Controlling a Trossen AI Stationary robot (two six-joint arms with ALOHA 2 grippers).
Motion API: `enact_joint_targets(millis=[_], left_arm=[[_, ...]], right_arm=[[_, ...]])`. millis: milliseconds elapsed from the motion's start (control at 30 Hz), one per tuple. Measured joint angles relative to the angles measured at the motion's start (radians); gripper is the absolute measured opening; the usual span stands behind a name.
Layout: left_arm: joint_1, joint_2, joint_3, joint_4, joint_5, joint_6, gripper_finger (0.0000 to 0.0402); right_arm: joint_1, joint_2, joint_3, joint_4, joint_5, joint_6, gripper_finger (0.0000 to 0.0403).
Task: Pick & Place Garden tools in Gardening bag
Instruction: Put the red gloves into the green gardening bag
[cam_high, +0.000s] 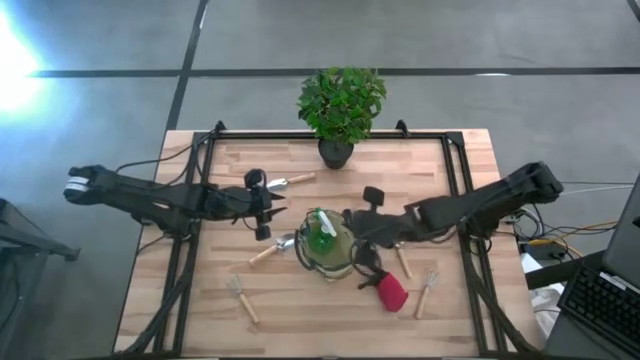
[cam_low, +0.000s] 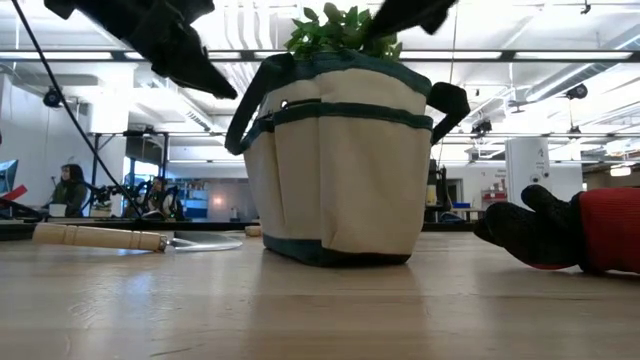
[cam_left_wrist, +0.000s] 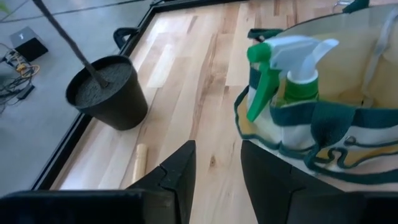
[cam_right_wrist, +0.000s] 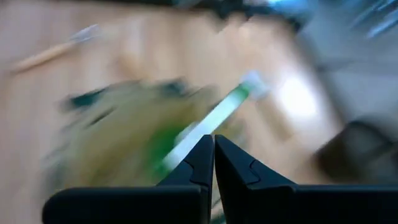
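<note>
Where grained wood lies, round fabric bag (cam_high: 330, 250)

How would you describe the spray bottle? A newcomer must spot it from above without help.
Find the wooden table, then the olive gardening bag near its middle. The green spray bottle stands upright inside the bag's mouth, white trigger head up. Unlike the wooden-handled tools lying flat on the table, it is green plastic and already bagged.
</note>
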Motion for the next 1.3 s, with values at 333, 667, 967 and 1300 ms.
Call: enact_joint_targets(millis=[333, 667, 967, 1300], left_arm=[[0.0, -0.013, 0.0, -0.004, -0.003, -0.015, 0.0127], [0.0, -0.013, 0.0, -0.004, -0.003, -0.028, 0.0126], [0.0, -0.014, 0.0, -0.017, -0.001, -0.028, 0.0126], [0.0, -0.014, 0.0, -0.057, 0.001, -0.04, 0.0126]], right_arm=[[0.148, -0.016, 0.071, -0.402, -0.171, 0.511, 0.0009], [0.322, 0.037, 0.06, -0.415, -0.102, 0.806, 0.0014], [0.337, 0.175, 0.059, -0.429, -0.157, 0.83, 0.0102], [0.34, 0.32, 0.059, -0.405, -0.123, 0.719, 0.0154]])
